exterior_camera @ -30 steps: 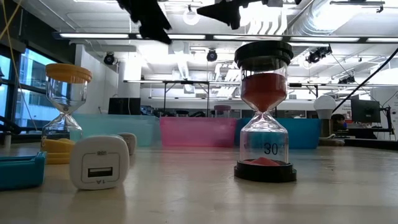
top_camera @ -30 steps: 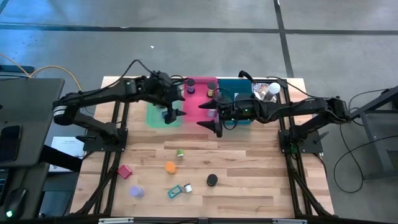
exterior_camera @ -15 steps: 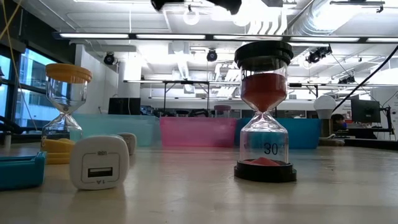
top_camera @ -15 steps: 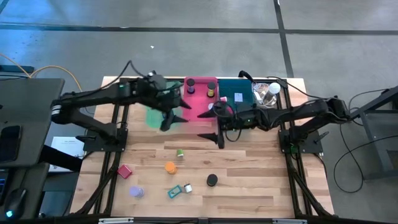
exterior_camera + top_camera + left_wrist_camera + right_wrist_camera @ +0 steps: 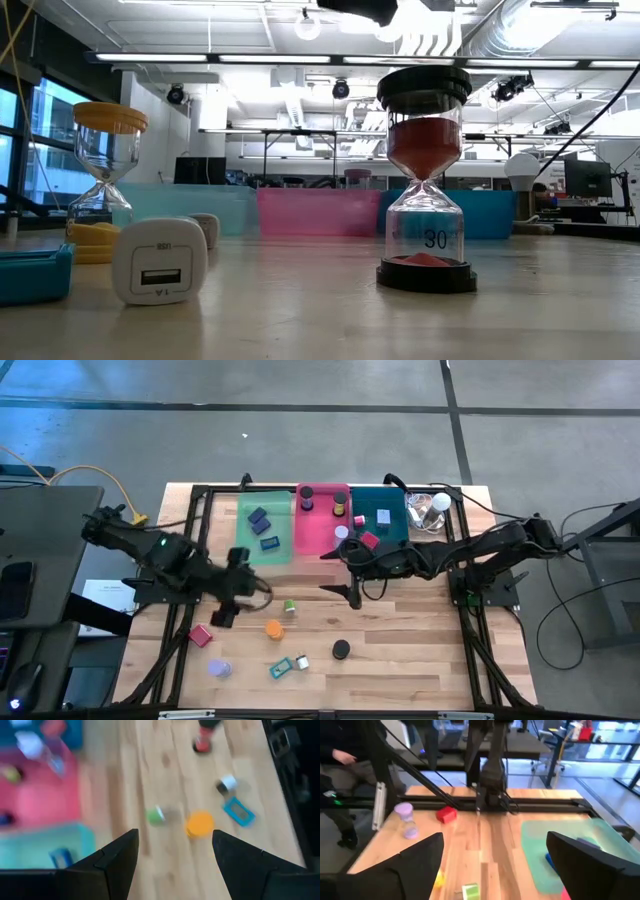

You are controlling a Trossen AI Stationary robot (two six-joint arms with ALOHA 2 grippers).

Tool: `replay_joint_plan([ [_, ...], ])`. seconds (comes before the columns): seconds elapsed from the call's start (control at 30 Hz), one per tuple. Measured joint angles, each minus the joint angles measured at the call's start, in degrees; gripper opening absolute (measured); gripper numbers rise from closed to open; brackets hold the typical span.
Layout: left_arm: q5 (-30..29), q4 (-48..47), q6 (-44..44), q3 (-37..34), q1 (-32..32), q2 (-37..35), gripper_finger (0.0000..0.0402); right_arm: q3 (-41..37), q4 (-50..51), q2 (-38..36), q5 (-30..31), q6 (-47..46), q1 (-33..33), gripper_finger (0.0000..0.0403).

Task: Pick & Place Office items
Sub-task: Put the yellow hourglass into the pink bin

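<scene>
Loose office items, among them an orange hourglass [image 5: 274, 629] and a black-capped hourglass [image 5: 342, 650], lie at lower centre; these look light, rigid, breakable, best pinched across the caps. Left gripper [image 5: 226, 608] and right gripper [image 5: 344, 592] hover open, empty; a green cylinder [image 5: 289, 605] lies between them

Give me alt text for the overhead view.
Two dark arms reach over a wooden table: left gripper open near a red block, right gripper open below three trays. Small items lie scattered in front.
</scene>
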State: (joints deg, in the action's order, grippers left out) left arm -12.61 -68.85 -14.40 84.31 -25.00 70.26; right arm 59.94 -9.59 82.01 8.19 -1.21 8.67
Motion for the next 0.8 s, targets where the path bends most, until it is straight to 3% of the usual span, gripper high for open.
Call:
replay_joint_plan([
  [0.1, 0.1, -6.0, -6.3, 0.0, -4.2, 0.7, 0.0243, 0.0, -0.1, 0.0, -1.2, 0.0, 0.2, 0.0324],
  [0.3, 0.1, -14.9, -8.9, -0.2, -9.9, 3.5, 0.0243, 0.0, -0.1, 0.0, -6.5, -0.7, 0.3, 0.0298],
  [0.47, 0.1, -14.9, -10.0, -0.2, -11.8, 6.2, 0.0243, 0.0, -0.1, 0.0, -10.1, -0.7, 0.3, 0.0294],
  [0.8, 0.1, -12.1, -8.2, -0.2, -14.1, 13.3, 0.0243, 0.0, 0.0, 0.0, -11.6, -3.6, 0.3, 0.0294],
])
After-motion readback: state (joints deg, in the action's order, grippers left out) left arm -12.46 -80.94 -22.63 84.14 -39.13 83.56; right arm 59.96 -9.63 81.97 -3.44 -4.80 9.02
